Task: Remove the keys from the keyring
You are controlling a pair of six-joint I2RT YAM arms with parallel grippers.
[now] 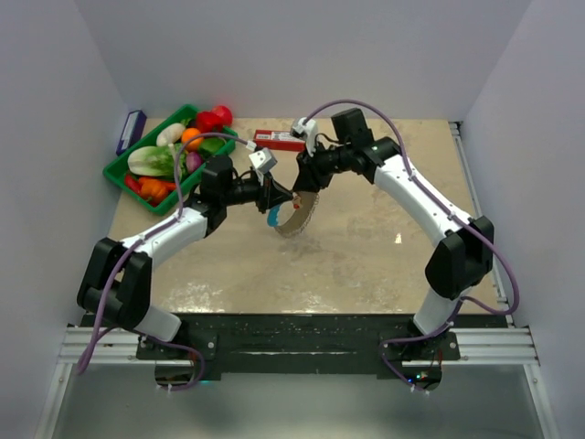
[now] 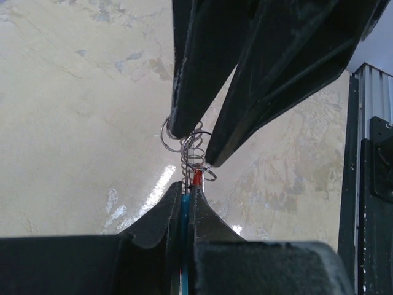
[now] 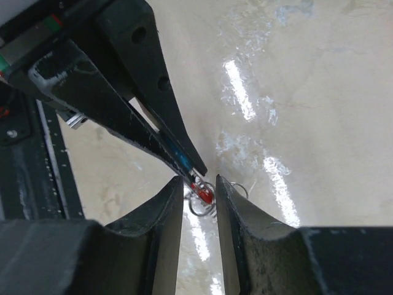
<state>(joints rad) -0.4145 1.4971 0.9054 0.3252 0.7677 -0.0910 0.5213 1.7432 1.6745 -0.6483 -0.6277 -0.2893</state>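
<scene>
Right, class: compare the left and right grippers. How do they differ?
The left gripper is shut on the blue section of the keyring; the right gripper has jaws apart around the red-tipped key. The left gripper reaches from the left, the right gripper from the far right. Both are black.

- The place looked like a robotics lab test cell rather than a home or a shop.
- Plain white walls (image 1: 302, 55) boxed in a beige, marbled worktop (image 1: 366, 265) on three sides.
- The left arm (image 1: 174, 233) and the right arm (image 1: 420, 197) stood bolted to a metal rail (image 1: 302, 346) at its near edge, with purple cables (image 1: 507, 274) looped along them.
- A green tray (image 1: 117, 171) of plastic toy vegetables (image 1: 155, 160) sat at the far left corner.
</scene>
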